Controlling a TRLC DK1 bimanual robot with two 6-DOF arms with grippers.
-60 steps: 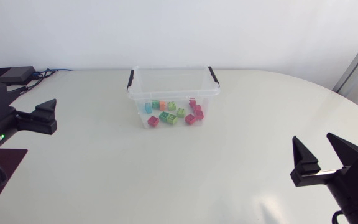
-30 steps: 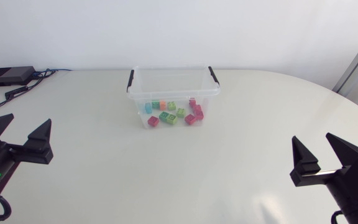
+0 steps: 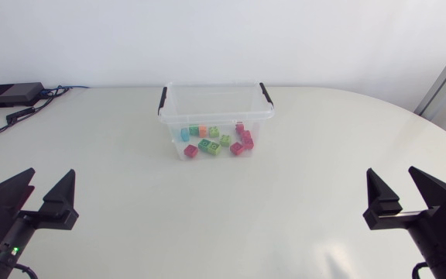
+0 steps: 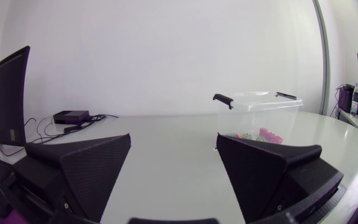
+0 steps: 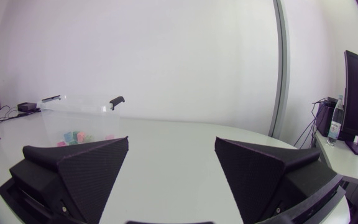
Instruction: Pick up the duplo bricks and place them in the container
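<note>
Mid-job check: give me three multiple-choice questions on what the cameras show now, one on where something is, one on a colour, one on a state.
1. Where are the bricks?
A. inside the container
B. loose in front of it
C. behind it

2. What colour are the container's handles?
A. red
B. green
C. black

3. The left gripper and right gripper are:
A. each shut on a brick
B. both open and empty
C. one open, one shut

Answers: 1 A, the head view shows them all on the container's floor. 2 C, both handles look black against the clear walls. 3 B, each pair of fingers stands apart with nothing between.
</note>
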